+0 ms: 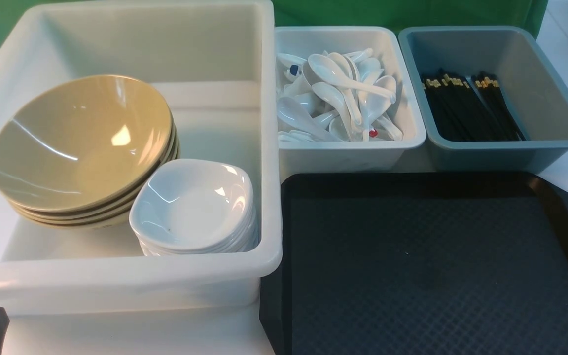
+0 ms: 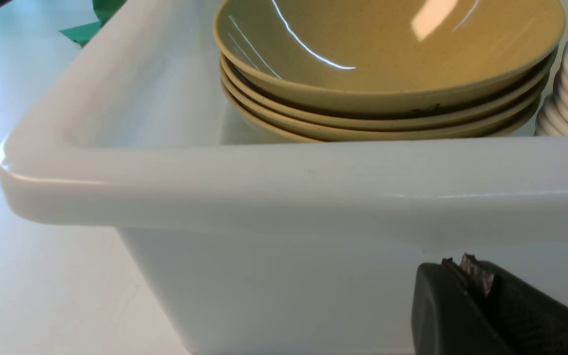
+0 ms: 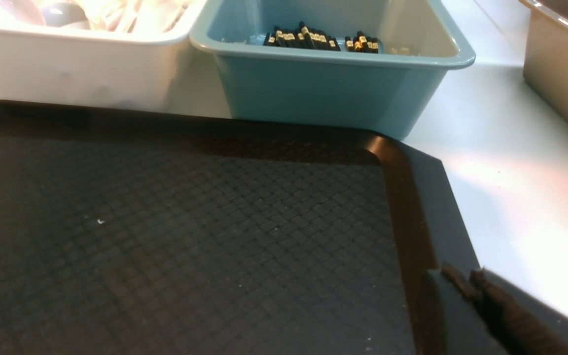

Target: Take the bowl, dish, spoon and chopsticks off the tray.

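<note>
left claw nearest, outside the near wall of the big white tub. tips together, nothing in them.

status: looks done. no bowl, dish, spoon or chopsticks on the part of the tray in view; near edge is out of frame, so can't confirm that bit.

left to right:
- top tan bowl: nested on a tilted stack in the big tub, beyond the left claw, past the near wall. not touching it.
- top white dish: on its stack in the same tub, just beside the bowls, ahead of the left claw and to its right.
- spoons: loose pile in the small white tub. can't tell which one came off the tray.
- tray: black, visible surface bare apart from specks.
- chopsticks: in the grey-blue tub, ahead of the right claw, well apart from it.
- right claw: near the tray's right rim, tips slightly apart, holding nothing.

left to do: probably just park both arms.
</note>
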`<state>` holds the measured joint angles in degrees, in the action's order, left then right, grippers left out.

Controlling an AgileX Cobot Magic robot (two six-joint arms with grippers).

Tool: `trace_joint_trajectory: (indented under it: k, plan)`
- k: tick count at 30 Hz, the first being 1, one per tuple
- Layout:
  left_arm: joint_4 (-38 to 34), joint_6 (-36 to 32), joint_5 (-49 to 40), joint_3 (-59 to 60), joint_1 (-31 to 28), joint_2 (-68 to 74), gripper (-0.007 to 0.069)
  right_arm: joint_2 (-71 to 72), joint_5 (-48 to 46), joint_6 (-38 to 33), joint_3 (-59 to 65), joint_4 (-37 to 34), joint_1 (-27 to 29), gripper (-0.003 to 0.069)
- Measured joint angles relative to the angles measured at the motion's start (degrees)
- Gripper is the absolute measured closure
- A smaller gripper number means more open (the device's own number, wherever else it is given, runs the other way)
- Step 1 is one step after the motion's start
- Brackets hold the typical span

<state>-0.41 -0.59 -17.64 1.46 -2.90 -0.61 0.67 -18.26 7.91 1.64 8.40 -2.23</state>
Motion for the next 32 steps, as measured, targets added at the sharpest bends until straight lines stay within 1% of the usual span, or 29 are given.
trace_joint_trajectory:
  k: [32]
  plan:
    - [0.0,0.0,0.0,0.0,0.0,-0.07,0.064,0.0,0.0,-0.05,0.0,0.0,0.0,0.0526]
